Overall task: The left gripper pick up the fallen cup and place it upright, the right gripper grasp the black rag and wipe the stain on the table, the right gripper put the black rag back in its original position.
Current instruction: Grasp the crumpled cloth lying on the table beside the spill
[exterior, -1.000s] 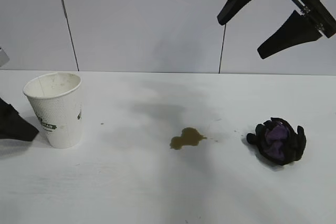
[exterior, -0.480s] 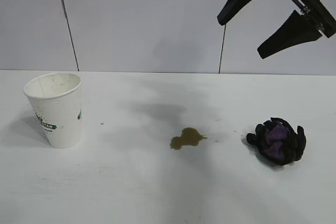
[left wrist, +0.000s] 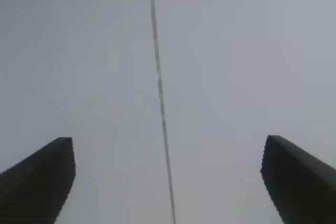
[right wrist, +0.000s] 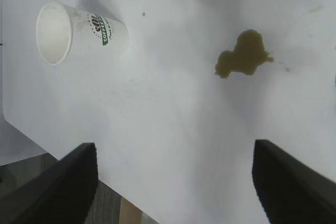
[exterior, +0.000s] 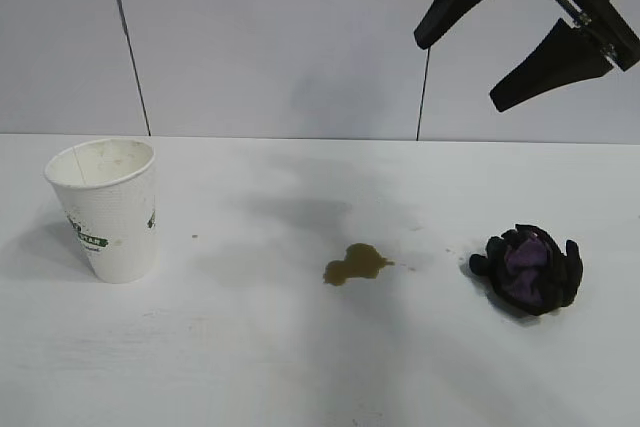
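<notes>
White cup (exterior: 105,209) stands upright at the table's (exterior: 300,367) left — the left gripper (left wrist: 168,182) has pulled clear, jaws wide and empty. Next: right gripper (exterior: 505,42), high, spread, empty, above rag (exterior: 530,269); stain (exterior: 355,263) unwiped.

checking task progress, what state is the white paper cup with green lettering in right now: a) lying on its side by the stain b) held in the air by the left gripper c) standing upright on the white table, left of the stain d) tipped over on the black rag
c: the white paper cup with green lettering stands upright, mouth up, on the white table, apart from and left of the olive-brown stain, with no gripper touching it.
</notes>
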{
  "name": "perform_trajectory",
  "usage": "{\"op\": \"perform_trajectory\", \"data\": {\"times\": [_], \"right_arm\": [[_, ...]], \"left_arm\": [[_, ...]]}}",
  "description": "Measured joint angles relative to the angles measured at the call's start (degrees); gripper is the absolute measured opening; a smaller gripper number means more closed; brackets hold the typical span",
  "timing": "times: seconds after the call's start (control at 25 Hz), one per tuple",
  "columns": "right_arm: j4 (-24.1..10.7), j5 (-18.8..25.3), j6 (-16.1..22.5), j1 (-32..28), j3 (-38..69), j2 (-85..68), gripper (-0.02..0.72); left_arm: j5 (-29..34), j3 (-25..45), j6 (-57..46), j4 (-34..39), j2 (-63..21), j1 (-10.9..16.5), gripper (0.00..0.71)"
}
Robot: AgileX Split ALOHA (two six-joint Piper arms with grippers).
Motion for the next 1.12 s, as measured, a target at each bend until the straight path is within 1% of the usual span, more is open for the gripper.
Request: {"op": "perform_trajectory", "data": {"times": [0.12,0.24,0.36,0.4,0.56,0.6,0.68,0.76,0.84,1.0,1.12], "right_arm": [[0.0,1.3,-0.6,0.0,0.0,0.0,0.557],[0.0,2.7,-1.4,0.0,0.0,0.0,0.557],[0.0,4.1,-1.6,0.0,0.0,0.0,0.557],[0.0,4.4,-1.8,0.0,0.0,0.0,0.557],[-0.1,4.8,-1.8,0.0,0.0,0.0,0.557],[-0.1,4.8,-1.8,0.0,0.0,0.0,0.557],[-0.1,5.0,-1.8,0.0,0.0,0.0,0.557],[-0.1,5.2,-1.8,0.0,0.0,0.0,0.557],[-0.1,5.3,-1.8,0.0,0.0,0.0,0.557],[-0.3,5.4,-1.8,0.0,0.0,0.0,0.557],[-1.8,6.2,-2.5,0.0,0.0,0.0,0.557]], "left_arm": [[4.4,0.0,-1.9,1.6,-10.3,0.0,0.694],[7.8,-0.1,-7.7,7.2,-19.1,0.0,0.694],[14.3,-0.1,-20.4,18.3,-25.5,0.0,0.694],[17.9,-0.1,-25.7,23.2,-26.9,0.0,0.694],[35.0,0.1,-45.0,41.5,-27.2,0.0,0.694],[38.4,0.4,-49.1,45.0,-27.2,0.0,0.694],[42.4,1.9,-55.2,50.7,-27.2,0.0,0.694],[44.6,4.5,-60.0,56.0,-27.2,0.0,0.694],[45.3,8.0,-63.2,59.1,-27.2,0.0,0.694],[45.4,14.9,-65.5,60.4,-27.2,0.0,0.694],[44.9,18.8,-65.6,60.9,-27.2,-0.9,0.694]]}}
